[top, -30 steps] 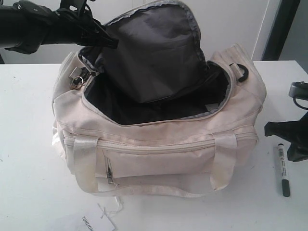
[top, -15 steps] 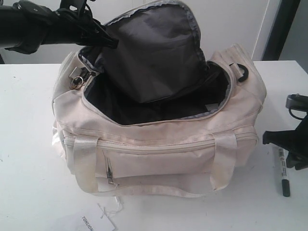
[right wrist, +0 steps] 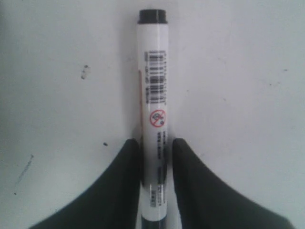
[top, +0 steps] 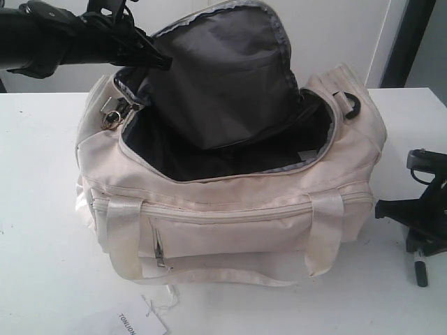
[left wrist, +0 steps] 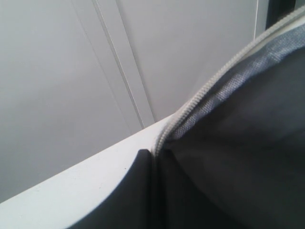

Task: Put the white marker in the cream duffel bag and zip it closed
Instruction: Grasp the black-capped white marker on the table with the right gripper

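1. The white marker (right wrist: 152, 86) lies at 3 o'clock of the cream duffel bag (top: 230, 209).
2. The right gripper (right wrist: 156, 143) straddles it, unclenched; the left gripper (top: 157, 61) clenches the bag flap (top: 216, 77).
3. We judge it light, rigid, slick; grip mid-barrel.

White tabletop (top: 42, 209), pale wall (top: 335, 35)
Tabletop has few dark specks; wall panelled, vertical seams, behind far edge; dark upright strip (top: 404, 42) nr far right corner; light soft, even

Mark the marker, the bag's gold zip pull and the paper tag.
marker (right wrist: 153, 71), right wrist view, white barrel at the barcode.
gold zip pull (top: 110, 119), exterior view, on the metal ring.
paper tag (top: 140, 322), exterior view, on its printed face.
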`<action>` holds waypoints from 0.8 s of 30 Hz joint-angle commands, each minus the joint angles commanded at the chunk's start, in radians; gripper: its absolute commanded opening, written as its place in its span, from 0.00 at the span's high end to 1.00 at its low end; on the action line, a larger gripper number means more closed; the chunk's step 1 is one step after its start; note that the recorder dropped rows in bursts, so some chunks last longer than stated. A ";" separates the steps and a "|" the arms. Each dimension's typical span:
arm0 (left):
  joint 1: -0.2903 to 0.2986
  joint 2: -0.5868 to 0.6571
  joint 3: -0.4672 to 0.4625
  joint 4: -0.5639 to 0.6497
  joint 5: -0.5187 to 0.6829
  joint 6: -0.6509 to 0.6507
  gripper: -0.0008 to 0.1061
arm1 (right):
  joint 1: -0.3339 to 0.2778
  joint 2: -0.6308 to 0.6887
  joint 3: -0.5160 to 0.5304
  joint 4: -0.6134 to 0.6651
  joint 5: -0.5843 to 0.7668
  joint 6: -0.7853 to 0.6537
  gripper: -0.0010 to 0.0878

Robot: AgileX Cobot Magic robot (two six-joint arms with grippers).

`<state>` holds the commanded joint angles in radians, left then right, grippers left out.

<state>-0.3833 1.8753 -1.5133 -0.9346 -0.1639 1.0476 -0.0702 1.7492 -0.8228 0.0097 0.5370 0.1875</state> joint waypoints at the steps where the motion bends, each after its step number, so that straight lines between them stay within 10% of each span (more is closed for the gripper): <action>1: 0.000 0.000 0.000 0.000 0.000 0.000 0.99 | 0.000 0.000 0.000 0.000 0.010 0.000 0.85; 3: 0.000 0.000 0.000 0.000 0.000 0.000 0.99 | 0.000 0.000 0.000 0.000 0.025 0.000 0.99; 24: 0.000 0.000 0.000 0.000 0.000 0.000 0.99 | 0.023 -0.499 0.000 0.000 -0.022 -0.120 0.99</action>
<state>-0.3833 1.8753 -1.5133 -0.9346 -0.1639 1.0476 -0.0470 1.2500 -0.8228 0.0097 0.5146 0.0673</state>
